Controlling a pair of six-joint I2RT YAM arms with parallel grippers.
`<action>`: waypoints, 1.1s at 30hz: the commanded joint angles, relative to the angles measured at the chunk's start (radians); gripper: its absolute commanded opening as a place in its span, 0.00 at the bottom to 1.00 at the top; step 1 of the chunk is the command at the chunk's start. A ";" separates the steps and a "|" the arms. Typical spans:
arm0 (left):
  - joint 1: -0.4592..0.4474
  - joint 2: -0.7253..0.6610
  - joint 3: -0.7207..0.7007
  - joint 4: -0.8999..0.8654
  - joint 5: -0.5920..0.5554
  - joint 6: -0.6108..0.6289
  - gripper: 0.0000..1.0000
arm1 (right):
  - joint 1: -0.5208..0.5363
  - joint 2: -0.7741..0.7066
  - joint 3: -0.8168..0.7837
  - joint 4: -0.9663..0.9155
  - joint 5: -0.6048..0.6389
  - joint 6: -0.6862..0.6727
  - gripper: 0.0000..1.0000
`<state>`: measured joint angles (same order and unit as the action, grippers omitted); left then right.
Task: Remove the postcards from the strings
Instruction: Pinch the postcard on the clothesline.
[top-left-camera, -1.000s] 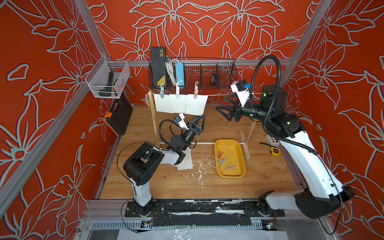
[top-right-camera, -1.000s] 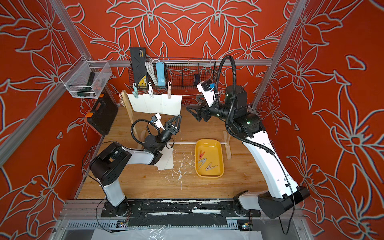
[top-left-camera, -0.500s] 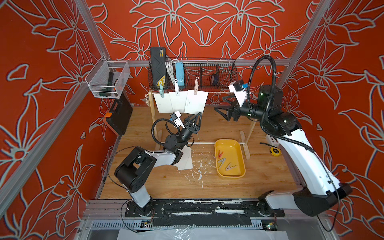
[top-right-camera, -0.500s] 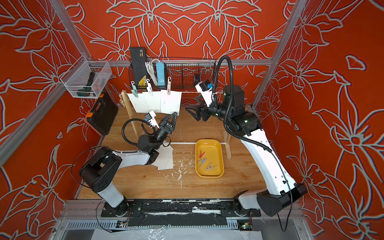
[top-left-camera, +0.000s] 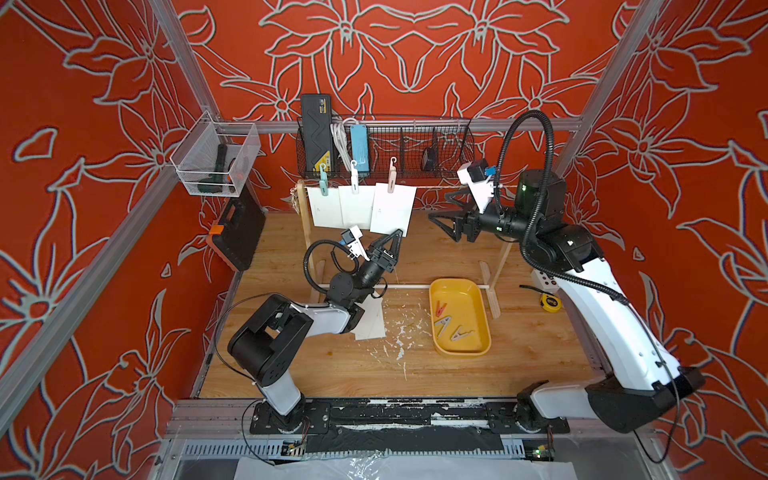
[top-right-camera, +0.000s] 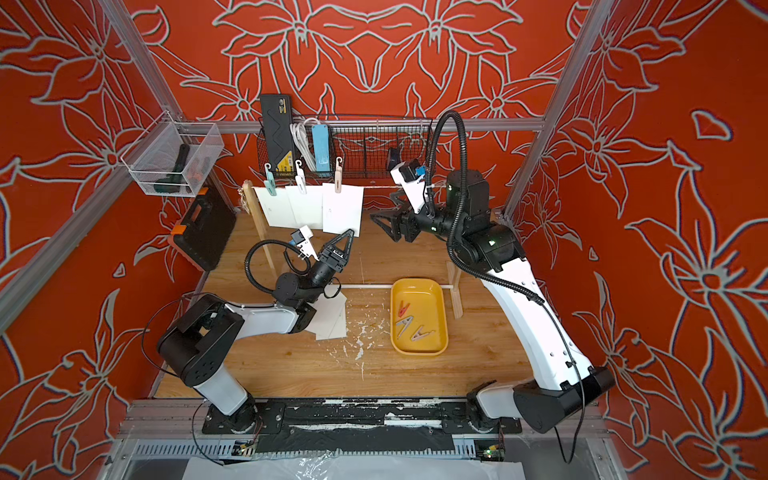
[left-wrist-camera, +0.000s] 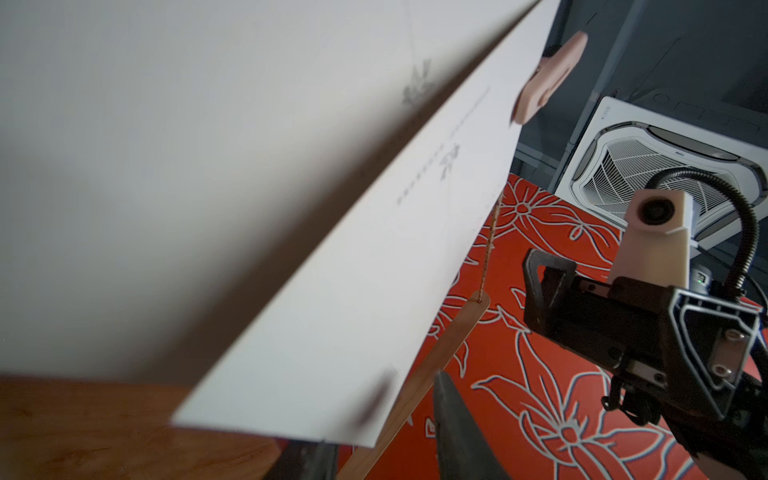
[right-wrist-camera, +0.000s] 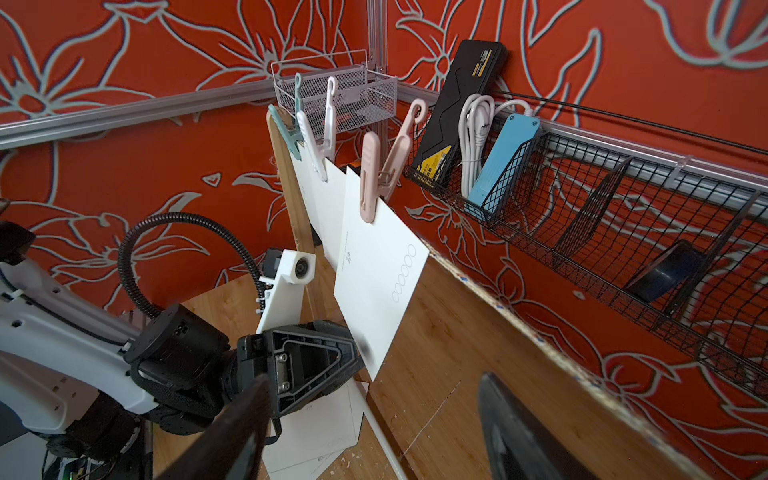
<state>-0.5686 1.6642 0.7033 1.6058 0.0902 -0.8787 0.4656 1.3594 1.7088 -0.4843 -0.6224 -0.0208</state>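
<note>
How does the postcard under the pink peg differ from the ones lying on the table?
The pegged postcard hangs from the string; the table postcards lie flat. The pegged postcard has its lower corner at the left gripper; the table postcards lie loose, partly hidden by the left arm. All are white.

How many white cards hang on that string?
3: left card under the teal peg, middle card under the white peg, right card under the pink peg, its corner at the left tool.
</note>
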 joint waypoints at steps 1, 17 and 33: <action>-0.007 -0.052 -0.010 0.232 0.014 0.002 0.33 | 0.004 -0.003 0.002 0.028 -0.008 -0.002 0.78; -0.018 -0.066 -0.035 0.232 0.007 -0.026 0.13 | 0.005 -0.012 -0.001 0.031 -0.013 0.004 0.77; -0.017 -0.026 -0.006 0.230 -0.017 -0.068 0.00 | 0.005 0.131 0.222 -0.024 -0.130 0.018 0.83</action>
<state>-0.5827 1.6260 0.6720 1.6081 0.0814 -0.9295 0.4656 1.4582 1.8698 -0.5007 -0.6918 -0.0120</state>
